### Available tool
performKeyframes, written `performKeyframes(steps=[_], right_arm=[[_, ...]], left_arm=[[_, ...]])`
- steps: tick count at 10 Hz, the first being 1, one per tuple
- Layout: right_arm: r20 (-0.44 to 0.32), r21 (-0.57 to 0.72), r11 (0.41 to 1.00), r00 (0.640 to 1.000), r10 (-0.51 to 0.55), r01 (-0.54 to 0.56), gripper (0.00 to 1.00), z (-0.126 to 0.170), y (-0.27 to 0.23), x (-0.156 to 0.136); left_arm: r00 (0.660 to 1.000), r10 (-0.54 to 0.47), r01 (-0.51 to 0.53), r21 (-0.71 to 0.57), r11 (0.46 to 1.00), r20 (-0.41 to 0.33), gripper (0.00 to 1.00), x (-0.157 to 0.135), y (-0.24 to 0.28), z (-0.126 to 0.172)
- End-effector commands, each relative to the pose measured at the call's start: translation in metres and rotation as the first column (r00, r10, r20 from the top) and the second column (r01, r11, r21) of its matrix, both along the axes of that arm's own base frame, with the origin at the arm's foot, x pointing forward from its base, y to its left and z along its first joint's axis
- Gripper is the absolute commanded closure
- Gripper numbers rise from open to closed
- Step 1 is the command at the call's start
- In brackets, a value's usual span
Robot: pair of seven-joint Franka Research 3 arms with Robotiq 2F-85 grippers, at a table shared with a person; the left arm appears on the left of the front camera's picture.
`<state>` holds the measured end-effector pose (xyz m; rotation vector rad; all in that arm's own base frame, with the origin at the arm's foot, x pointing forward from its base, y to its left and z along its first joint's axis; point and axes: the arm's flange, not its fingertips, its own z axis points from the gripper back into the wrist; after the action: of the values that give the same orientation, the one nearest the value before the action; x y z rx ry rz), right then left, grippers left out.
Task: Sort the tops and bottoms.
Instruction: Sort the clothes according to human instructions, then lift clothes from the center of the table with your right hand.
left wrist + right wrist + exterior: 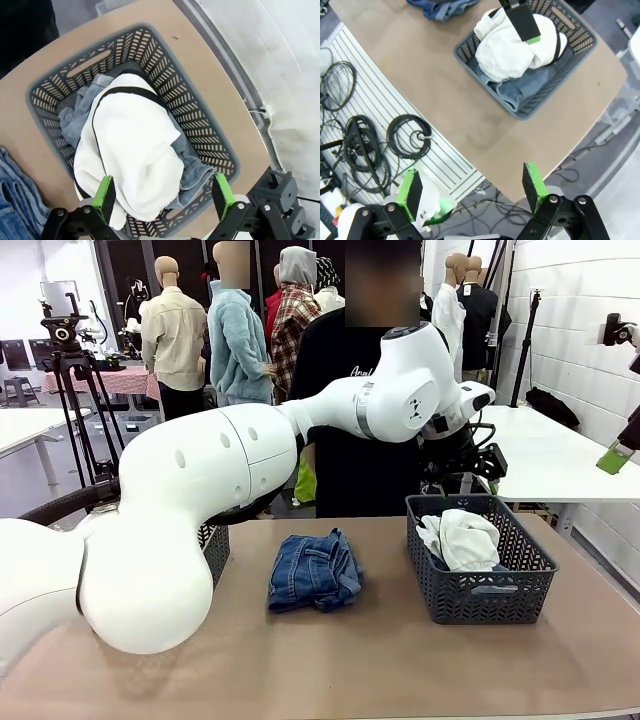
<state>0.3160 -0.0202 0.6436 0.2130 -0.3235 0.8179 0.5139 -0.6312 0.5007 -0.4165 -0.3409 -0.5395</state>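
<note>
**Front view.** The left arm (300,440) reaches across the counter (380,660) and ends directly above the basket (490,595), which serves as the bin for bottoms. A white garment (465,538) is heaped inside the basket. A folded dark denim piece (315,570) lies on the counter just left of the basket, not yet sorted. A pad of the right jaws (615,455) hangs well to the right of the basket, clear of the work.

**Left wrist view.** The left jaws stand wide apart, with their green pads (105,195) on either side of the white garment (135,150) and clamped on nothing. The garment, edged in black, rests on pale denim (192,172) inside the basket (45,100). The dark denim (12,200) shows beside the basket.

**Right wrist view.** The right jaws are apart and empty, held high beyond the counter edge nearest the basket (520,107), probably so the left arm has room. White garment (505,50) and pale denim (520,87) fill the basket. Cables (410,135) lie on the floor.
</note>
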Motion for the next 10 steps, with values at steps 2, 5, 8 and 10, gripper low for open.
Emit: performKeyframes(steps=[2, 5, 8, 10], right_arm=[[0.001, -0.01, 1.0, 1.0, -0.011, 0.011, 0.0, 0.0009, 0.0006, 0.0028], [0.001, -0.01, 1.0, 1.0, -0.011, 0.011, 0.0, 0.0009, 0.0006, 0.0028], [0.001, -0.01, 1.0, 1.0, -0.011, 0.011, 0.0, 0.0009, 0.0006, 0.0028], [0.001, -0.01, 1.0, 1.0, -0.011, 0.011, 0.0, 0.0009, 0.0006, 0.0028]], left_arm=[[1.0, -0.02, 0.02, 0.016, 1.0, -0.002, 0.0, -0.0017, -0.0025, -0.0072], [1.0, -0.02, 0.02, 0.016, 1.0, -0.002, 0.0, -0.0017, -0.0025, -0.0072], [1.0, -0.02, 0.02, 0.016, 1.0, -0.002, 0.0, -0.0017, -0.0025, -0.0072], [1.0, -0.02, 0.02, 0.016, 1.0, -0.002, 0.0, -0.0017, -0.0025, -0.0072]])
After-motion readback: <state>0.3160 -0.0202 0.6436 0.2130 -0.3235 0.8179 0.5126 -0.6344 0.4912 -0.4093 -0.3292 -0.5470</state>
